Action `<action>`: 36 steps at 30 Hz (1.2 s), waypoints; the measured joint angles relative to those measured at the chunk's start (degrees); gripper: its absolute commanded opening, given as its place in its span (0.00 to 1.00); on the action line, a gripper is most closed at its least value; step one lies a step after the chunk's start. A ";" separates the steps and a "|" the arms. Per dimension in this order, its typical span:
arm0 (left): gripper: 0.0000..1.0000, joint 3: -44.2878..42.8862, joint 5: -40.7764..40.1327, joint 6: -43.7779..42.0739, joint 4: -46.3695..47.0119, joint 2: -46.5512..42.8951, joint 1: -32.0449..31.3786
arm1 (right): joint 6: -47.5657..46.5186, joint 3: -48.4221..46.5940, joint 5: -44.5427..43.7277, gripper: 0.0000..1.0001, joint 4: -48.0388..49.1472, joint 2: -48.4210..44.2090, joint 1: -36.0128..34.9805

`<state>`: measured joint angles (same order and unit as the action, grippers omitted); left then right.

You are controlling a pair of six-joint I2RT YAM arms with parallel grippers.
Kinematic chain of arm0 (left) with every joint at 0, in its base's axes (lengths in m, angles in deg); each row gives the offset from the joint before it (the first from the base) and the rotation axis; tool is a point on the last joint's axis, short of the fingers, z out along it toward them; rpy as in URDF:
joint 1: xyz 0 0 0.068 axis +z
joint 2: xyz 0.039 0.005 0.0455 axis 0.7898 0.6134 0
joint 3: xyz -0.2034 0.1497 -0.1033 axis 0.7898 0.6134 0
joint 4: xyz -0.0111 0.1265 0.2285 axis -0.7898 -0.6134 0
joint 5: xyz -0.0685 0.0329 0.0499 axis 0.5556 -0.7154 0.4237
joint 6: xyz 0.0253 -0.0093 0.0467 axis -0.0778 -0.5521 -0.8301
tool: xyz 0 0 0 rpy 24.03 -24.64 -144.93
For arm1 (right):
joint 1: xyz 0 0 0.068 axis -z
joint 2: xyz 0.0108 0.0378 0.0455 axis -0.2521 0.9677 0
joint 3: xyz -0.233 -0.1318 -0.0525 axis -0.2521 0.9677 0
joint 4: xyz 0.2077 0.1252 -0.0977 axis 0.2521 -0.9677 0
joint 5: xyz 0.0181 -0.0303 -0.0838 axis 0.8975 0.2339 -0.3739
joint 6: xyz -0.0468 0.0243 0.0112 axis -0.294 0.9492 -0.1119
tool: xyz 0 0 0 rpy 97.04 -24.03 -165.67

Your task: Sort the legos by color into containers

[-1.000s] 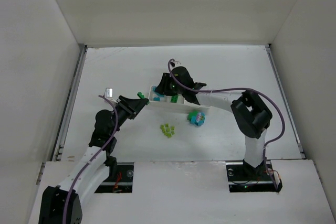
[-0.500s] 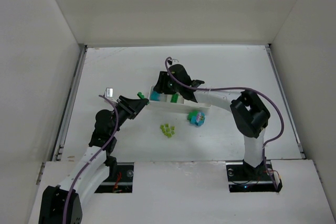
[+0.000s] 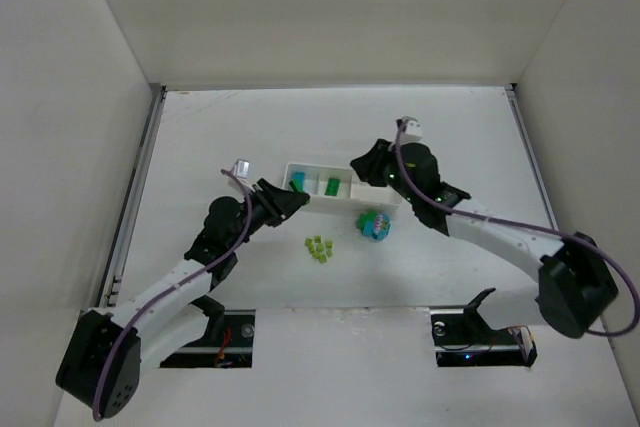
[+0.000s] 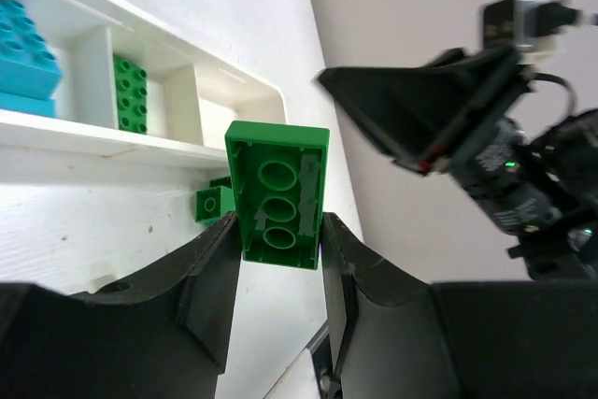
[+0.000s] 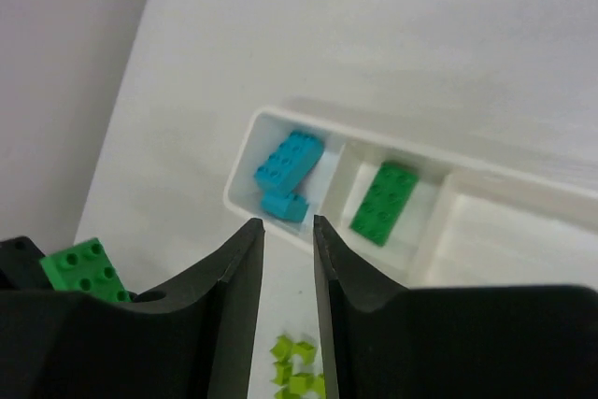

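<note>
Left pincer (image 4: 278, 231) clamped; right pincer (image 5: 288, 226) ajar

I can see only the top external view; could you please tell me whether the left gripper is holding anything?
Observer: Yes. The left gripper clamps a dark green brick between its fingers, hollow underside towards the wrist camera.
Operator: Thank you. What lies in the tray?
Observer: Two cyan bricks lie in the end compartment of the tray, and a second green brick in the middle one.
Operator: And the right gripper?
Observer: The right gripper has nothing between its fingers, which stand slightly apart.
</note>
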<state>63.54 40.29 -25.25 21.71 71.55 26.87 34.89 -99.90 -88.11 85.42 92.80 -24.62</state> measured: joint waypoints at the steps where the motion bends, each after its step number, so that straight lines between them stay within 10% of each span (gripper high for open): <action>1: 0.13 -1.14 -1.01 -0.90 -0.11 1.64 -1.86 | -0.13 2.60 -0.72 0.35 1.40 -3.30 1.11; 11: 0.13 -17.57 -14.51 -10.47 -7.41 21.22 -16.39 | -0.13 18.95 -4.50 0.39 5.38 -18.34 4.00; 36: 0.18 -44.50 -24.70 -20.76 -37.09 43.89 -17.97 | 0.59 23.54 -1.99 0.46 7.23 -26.53 6.23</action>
<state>19.03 15.59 -46.01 -15.38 115.44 8.90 35.48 -76.36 -90.09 92.65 66.26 -18.39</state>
